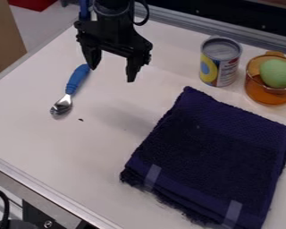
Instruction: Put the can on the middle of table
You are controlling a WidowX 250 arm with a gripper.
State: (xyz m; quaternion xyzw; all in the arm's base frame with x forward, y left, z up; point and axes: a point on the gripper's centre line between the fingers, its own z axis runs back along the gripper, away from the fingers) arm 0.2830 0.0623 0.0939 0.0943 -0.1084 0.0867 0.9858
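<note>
Nearest: metal edge strip [56,195] along near side of table [35,138]. Then dk blue towel [214,143], folded, lying flat at a slant, w/ two pale strips [151,176] [233,213] nr its near edge; takes up much of the middle + R of the view, so it's the main obstacle on the near side of the can. L of towel, well apart: small dk speck [81,120], then spoon-like utensil [77,80], metal head to the near side, blue handle pointing away.

Farther, R side: see-thru orange cup [262,93] w/ green roundish item [277,73] in it, just beside the can, so tight on that side. Can [219,65] is on table, far R part, beyond towel, not mid-table. Stands upright, long axis vert., silver end up; label's yellow/blue part faces L + near, printed pale part more to R.

Gripper [112,74]: far side, L of can, hanging fingers-down above table nr the blue handle; fingers wide apart, nothing btwn them. Behind: metal rail [178,23] at table's far edge.
</note>
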